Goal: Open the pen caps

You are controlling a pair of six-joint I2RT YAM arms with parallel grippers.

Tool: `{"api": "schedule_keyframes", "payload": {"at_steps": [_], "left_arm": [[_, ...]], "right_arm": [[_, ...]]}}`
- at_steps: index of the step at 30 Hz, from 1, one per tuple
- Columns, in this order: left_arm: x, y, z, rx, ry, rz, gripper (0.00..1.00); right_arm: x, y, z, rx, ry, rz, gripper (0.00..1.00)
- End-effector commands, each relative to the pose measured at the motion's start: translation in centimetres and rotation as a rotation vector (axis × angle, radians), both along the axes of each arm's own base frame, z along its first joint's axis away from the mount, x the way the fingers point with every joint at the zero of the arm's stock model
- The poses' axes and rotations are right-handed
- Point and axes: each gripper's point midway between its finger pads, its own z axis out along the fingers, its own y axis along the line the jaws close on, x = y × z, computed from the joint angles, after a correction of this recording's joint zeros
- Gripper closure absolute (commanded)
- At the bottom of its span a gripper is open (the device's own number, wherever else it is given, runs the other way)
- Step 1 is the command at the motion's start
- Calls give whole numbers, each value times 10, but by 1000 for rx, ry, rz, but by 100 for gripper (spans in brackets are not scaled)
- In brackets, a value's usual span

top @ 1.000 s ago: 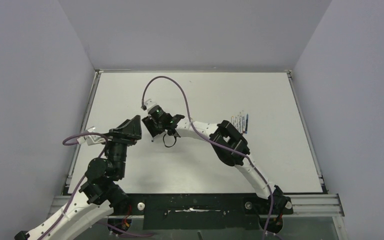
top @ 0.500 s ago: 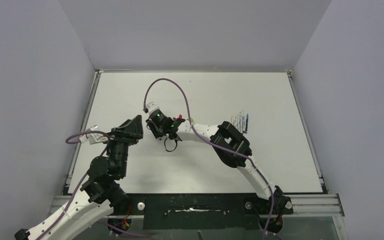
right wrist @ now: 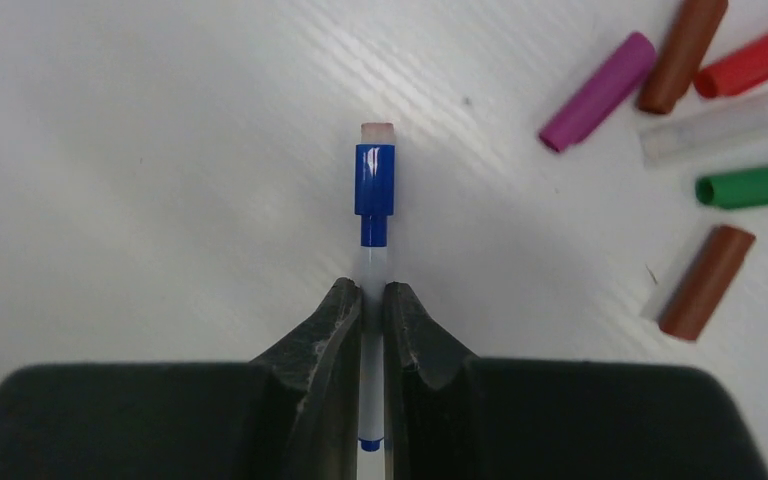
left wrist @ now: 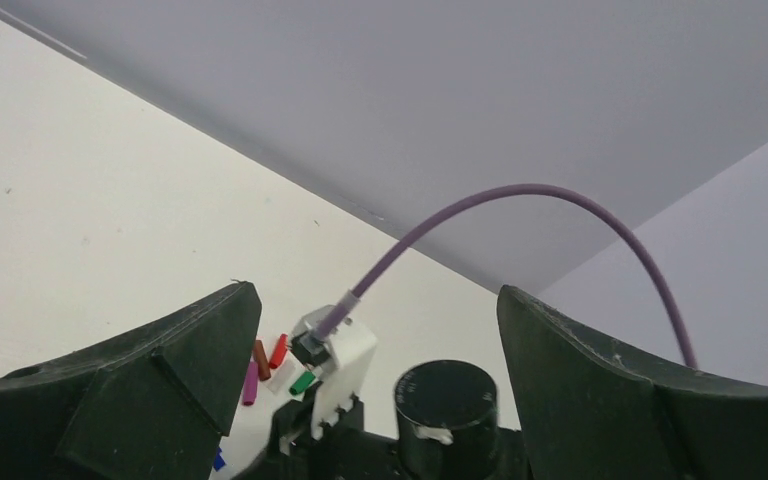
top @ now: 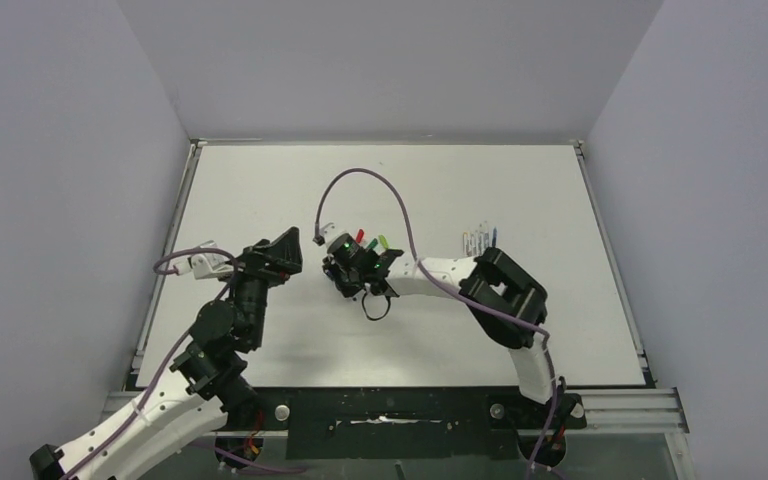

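Note:
My right gripper (right wrist: 373,290) is shut on the whitish barrel of a pen (right wrist: 374,190), held low over the table. The pen's far end is a blue piece with a pale tip. Loose pen caps lie to its right: purple (right wrist: 596,92), maroon (right wrist: 682,55), red (right wrist: 755,57), clear (right wrist: 712,128), green (right wrist: 755,185) and brown (right wrist: 706,282). From above, the right gripper (top: 348,272) hangs beside a red cap (top: 360,237) and a lime cap (top: 381,243). My left gripper (top: 285,258) is just left of it. In its own view the left gripper (left wrist: 375,295) is open and holds nothing.
A small bundle of other pens (top: 478,241) lies on the white table (top: 560,320) right of centre. The right arm's purple cable (top: 365,178) arches above the caps. The table's raised rim (top: 185,200) runs along the left and back sides.
The right arm has moved right and nearer, and its gripper has closed on the pen. The left gripper has followed it rightward and opened wider.

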Motion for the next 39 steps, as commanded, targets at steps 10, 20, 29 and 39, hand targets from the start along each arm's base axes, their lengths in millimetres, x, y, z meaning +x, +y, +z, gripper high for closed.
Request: {"api": "schedule_keyframes", "payload": {"at_steps": [10, 20, 29, 39], "left_arm": [[18, -63, 18, 4, -26, -217, 2], [37, -84, -6, -180, -10, -434, 3], [39, -107, -18, -327, -9, -665, 8], [43, -138, -28, -361, 61, -826, 12]], "right_arm": [[-51, -66, 139, 310, -134, 7, 100], [-74, -124, 179, 490, -212, -75, 100], [-69, -121, 193, 535, -255, -74, 100], [-52, -99, 205, 527, -288, -44, 100]]}}
